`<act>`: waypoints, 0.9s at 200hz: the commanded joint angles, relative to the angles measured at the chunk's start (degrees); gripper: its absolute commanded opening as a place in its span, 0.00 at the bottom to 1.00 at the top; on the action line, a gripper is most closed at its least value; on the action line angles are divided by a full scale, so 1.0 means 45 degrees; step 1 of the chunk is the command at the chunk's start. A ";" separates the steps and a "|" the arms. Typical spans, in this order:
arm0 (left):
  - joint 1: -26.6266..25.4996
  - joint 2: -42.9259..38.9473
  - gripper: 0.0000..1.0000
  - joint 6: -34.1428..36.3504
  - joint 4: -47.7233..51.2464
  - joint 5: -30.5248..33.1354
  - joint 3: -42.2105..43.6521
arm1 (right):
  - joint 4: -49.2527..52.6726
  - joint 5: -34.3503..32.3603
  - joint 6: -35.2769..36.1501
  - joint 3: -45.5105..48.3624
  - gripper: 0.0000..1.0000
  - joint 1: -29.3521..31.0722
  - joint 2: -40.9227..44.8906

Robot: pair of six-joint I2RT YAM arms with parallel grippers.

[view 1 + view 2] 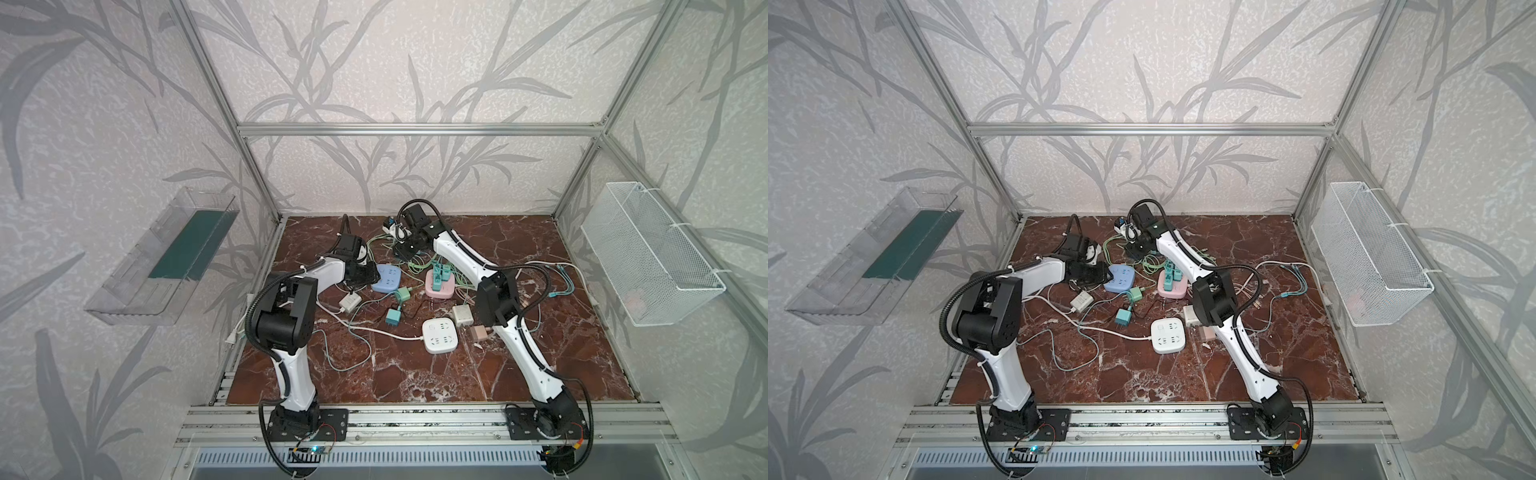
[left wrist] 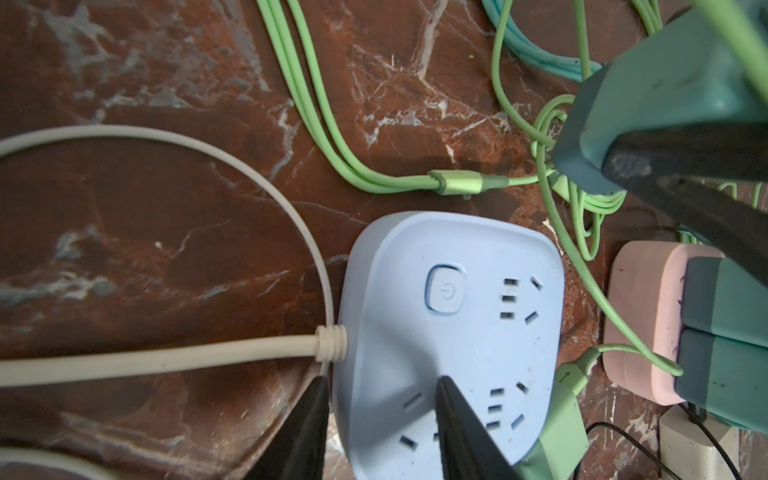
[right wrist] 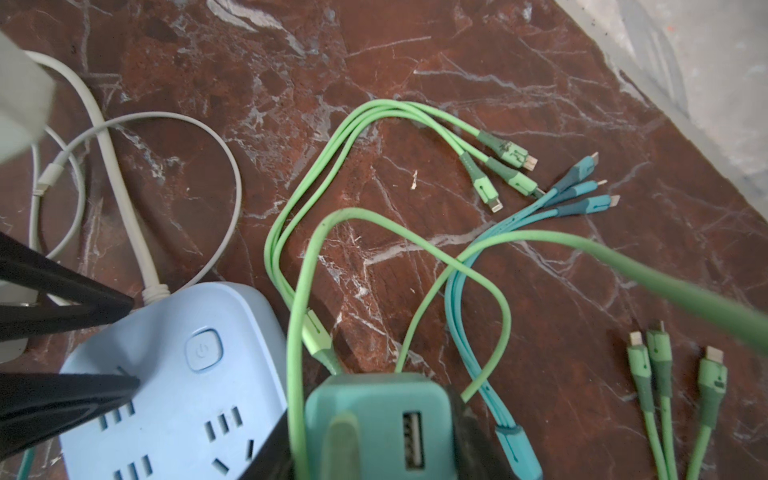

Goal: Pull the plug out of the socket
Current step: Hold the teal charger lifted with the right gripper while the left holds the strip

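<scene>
Veined marble (image 2: 166,216); left gripper (image 2: 382,380) apart astride rounded blue socket (image 2: 478,332), right gripper (image 3: 370,432) tight on teal plug (image 3: 353,399).

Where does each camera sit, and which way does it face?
Top views: high in front, looking down at the table; left arm and right arm show.
Left wrist: on the left arm, facing the blue socket; left gripper tips show.
Right wrist: on the right arm, facing cables; right gripper holds the teal plug.
Both wrist views share the blue socket.
</scene>
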State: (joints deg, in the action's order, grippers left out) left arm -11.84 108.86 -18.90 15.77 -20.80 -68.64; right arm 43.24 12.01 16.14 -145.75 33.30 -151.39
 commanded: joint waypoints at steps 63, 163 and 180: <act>0.0052 -0.1642 0.46 -0.0439 -0.0675 0.0542 0.1100 | 0.0536 -0.0090 -0.0135 -0.0690 0.22 0.0015 -0.0493; 0.0022 -0.2454 0.50 -0.0615 -0.1111 0.0598 0.1698 | 0.0803 -0.0442 -0.0085 -0.1076 0.27 0.0210 -0.0866; 0.0014 -0.2487 0.50 -0.0625 -0.1091 0.0579 0.1757 | 0.0953 -0.0462 -0.0091 -0.1398 0.32 0.0268 -0.1046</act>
State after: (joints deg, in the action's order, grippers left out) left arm -11.84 100.14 -21.26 11.22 -18.65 -61.63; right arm 45.54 10.44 16.05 -148.97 34.02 -154.41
